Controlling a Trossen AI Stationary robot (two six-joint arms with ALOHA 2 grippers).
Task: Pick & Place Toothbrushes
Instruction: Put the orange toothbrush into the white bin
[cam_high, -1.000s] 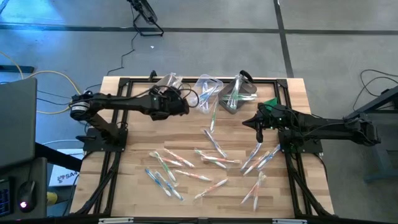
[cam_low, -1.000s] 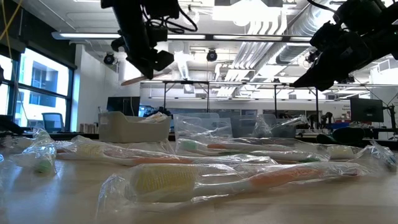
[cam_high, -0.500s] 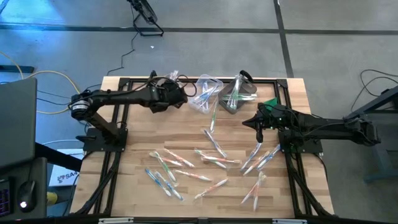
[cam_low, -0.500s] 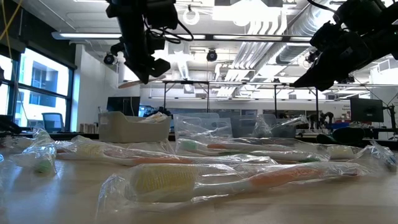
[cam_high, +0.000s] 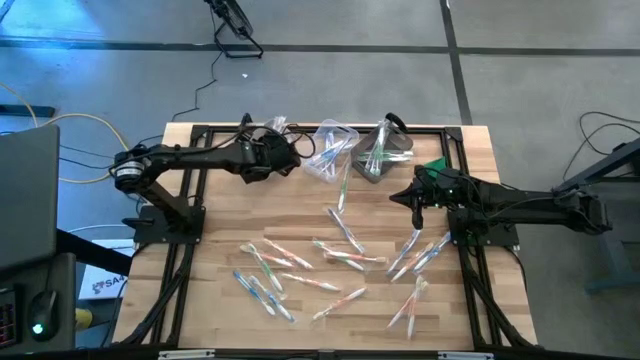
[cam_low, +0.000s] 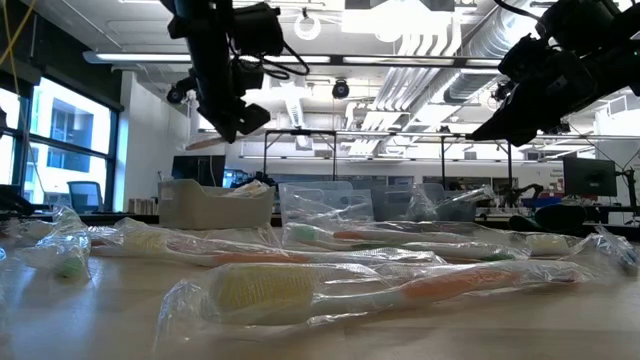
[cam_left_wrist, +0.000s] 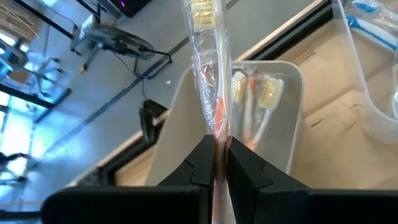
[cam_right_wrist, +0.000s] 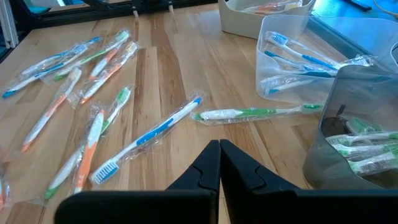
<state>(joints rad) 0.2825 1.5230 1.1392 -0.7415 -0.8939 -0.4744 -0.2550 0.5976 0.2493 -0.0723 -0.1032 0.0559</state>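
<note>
Between my left gripper's (cam_left_wrist: 217, 165) pressed-together fingers sits one wrapped orange-handled toothbrush (cam_left_wrist: 211, 68), pinched near its handle with the bristle end and crinkled wrapper standing out ahead of the jaws. Straight beyond the fingertips and below them is the white bin (cam_left_wrist: 180, 118), which already holds a couple of orange brushes lying against its far wall; just beside it, further from the gripper, is the clear bin (cam_right_wrist: 283, 46) with blue brushes, and past that the grey bin (cam_right_wrist: 357, 124) with green ones. From above, the left gripper (cam_high: 262, 155) hovers over the white bin at the table's far edge, so I judge the step in hand to be the drop. To do it well I would lower until the brush head is inside the rim, tilt the handle down so it slides in lengthwise, and only then let go; releasing from this height, the long wrapper might catch the rim and tip out, though I can't quite tell how high the gripper is. My right gripper (cam_right_wrist: 219, 165) waits with its fingers fully together, holding nothing, above the loose toothbrushes (cam_right_wrist: 149, 134) scattered ahead of it on the wooden table (cam_right_wrist: 180, 68).
</note>
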